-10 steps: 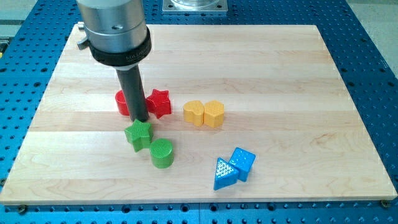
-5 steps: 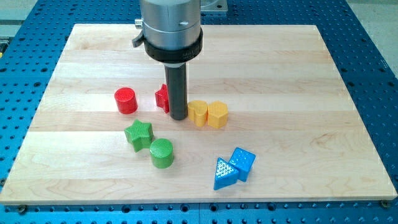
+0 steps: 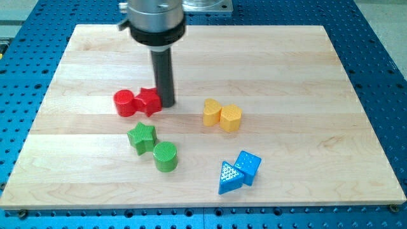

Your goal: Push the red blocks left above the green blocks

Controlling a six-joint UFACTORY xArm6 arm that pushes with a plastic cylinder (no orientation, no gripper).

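A red cylinder (image 3: pixel 124 103) and a red star (image 3: pixel 148 100) sit touching each other left of the board's middle. Below them lie a green star (image 3: pixel 141 137) and a green cylinder (image 3: pixel 165 156), side by side. My tip (image 3: pixel 166 104) rests against the right side of the red star, above and to the right of the green star.
Two yellow blocks (image 3: pixel 222 115) touch each other at the middle right. A blue cube (image 3: pixel 247 165) and a blue triangular block (image 3: pixel 227 178) sit together near the view's bottom. The wooden board (image 3: pixel 305 76) lies on a blue perforated table.
My tip moved from between the red blocks round to the red star's right side and pushed it left against the red cylinder. The yellow blocks shifted slightly right.
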